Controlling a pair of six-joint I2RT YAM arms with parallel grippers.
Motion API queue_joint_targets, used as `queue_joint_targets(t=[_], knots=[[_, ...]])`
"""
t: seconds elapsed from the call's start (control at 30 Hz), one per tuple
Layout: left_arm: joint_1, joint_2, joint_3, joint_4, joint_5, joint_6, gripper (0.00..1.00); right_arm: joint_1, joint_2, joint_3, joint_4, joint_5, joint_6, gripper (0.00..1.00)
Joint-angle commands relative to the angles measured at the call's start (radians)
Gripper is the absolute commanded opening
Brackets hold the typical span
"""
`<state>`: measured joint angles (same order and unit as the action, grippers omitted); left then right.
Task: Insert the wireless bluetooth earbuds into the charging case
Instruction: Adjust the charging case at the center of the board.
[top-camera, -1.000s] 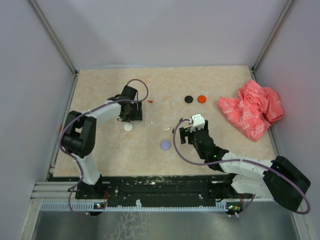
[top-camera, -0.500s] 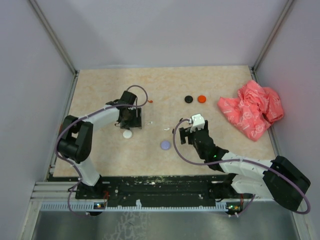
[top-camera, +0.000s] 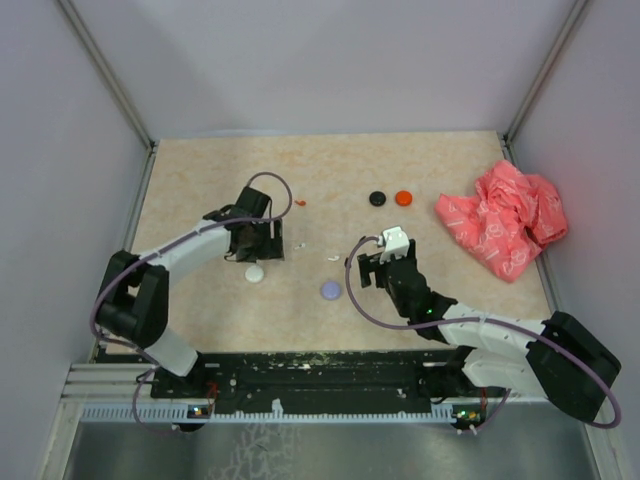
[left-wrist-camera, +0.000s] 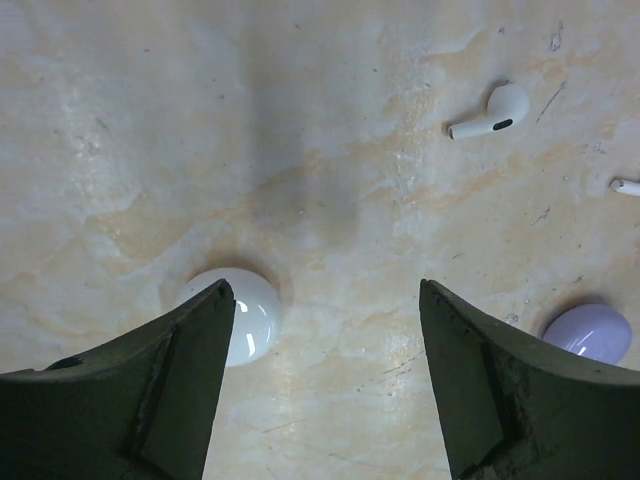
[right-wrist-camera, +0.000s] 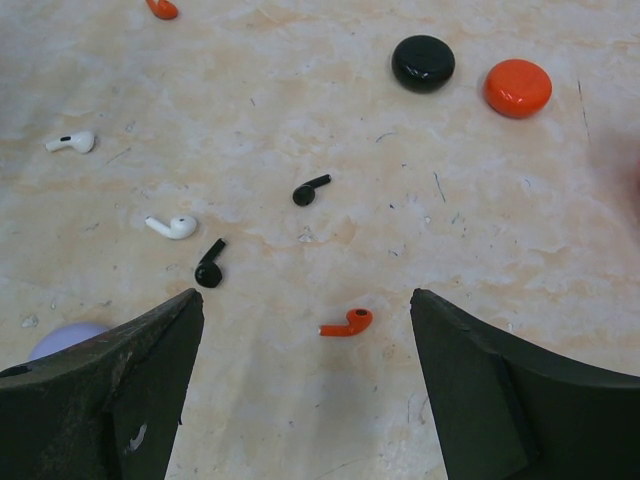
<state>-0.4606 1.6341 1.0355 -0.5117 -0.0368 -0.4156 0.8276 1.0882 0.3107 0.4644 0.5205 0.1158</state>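
Earbuds lie scattered on the beige table. In the right wrist view a red earbud (right-wrist-camera: 347, 323) lies just ahead of my open right gripper (right-wrist-camera: 305, 300), with two black earbuds (right-wrist-camera: 311, 190) and two white earbuds (right-wrist-camera: 172, 227) farther out. My left gripper (left-wrist-camera: 325, 300) hovers open over bare table, nothing between its fingers. A round white case (left-wrist-camera: 245, 315) lies closed, partly hidden behind the left finger. A white earbud (left-wrist-camera: 490, 112) lies ahead to the right. From above, the left gripper (top-camera: 256, 245) stands just beyond the white case (top-camera: 254, 272), and the right gripper (top-camera: 383, 262) is at centre.
A lilac round case (top-camera: 330, 290) lies between the arms. Black (top-camera: 377, 198) and red (top-camera: 403, 197) round cases sit farther back. Another red earbud (top-camera: 300, 202) lies beyond the left gripper. A crumpled pink-red bag (top-camera: 505, 218) fills the right side by the wall.
My left gripper has drawn back toward the near edge and its jaws have spread a little wider. The white case has shifted slightly nearer too. The right arm has not moved.
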Motion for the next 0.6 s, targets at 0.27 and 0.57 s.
queue_joint_targets(t=[0.27,0.57], knots=[[-0.010,-0.320,-0.278,0.087,0.077,-0.302,0.80,-0.010,0.004,0.048,0.027,0.006,0.001,0.84],[-0.019,-0.331,-0.354,0.155,0.084,-0.330,0.81,-0.009,0.013,0.049,0.026,0.009,-0.001,0.84]])
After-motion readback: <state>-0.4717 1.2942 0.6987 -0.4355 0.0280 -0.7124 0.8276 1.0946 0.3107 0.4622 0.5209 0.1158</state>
